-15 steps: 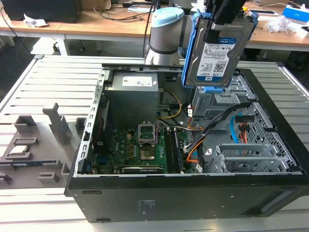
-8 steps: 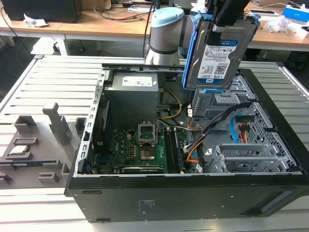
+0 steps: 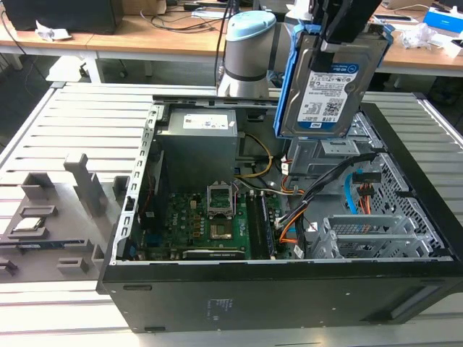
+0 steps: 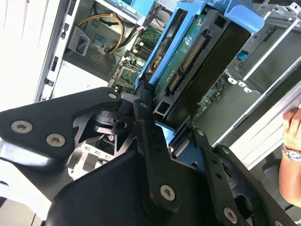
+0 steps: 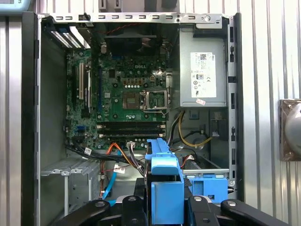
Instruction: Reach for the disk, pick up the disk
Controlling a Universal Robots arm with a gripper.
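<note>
The disk (image 3: 327, 83), a silver hard drive with a white-and-blue label and a blue plastic frame, hangs upright above the open computer case (image 3: 289, 296), near its far right corner. My gripper (image 3: 341, 36) grips its top edge from above and is shut on it. In the second wrist view the disk (image 4: 188, 56) shows its green circuit-board side, clamped between the black fingers (image 4: 143, 110). In the first wrist view the disk's blue frame (image 5: 164, 183) sticks out between the fingers (image 5: 134, 205), over the case's drive bay.
Below lie the motherboard (image 3: 217, 217), the grey power supply (image 3: 199, 144), cables (image 3: 318, 188) and a metal drive cage (image 3: 369, 235). Grey fixtures with a small chip (image 3: 32, 220) stand on the slatted table at the exterior view's left. A person's hand (image 4: 291, 150) is beside the case.
</note>
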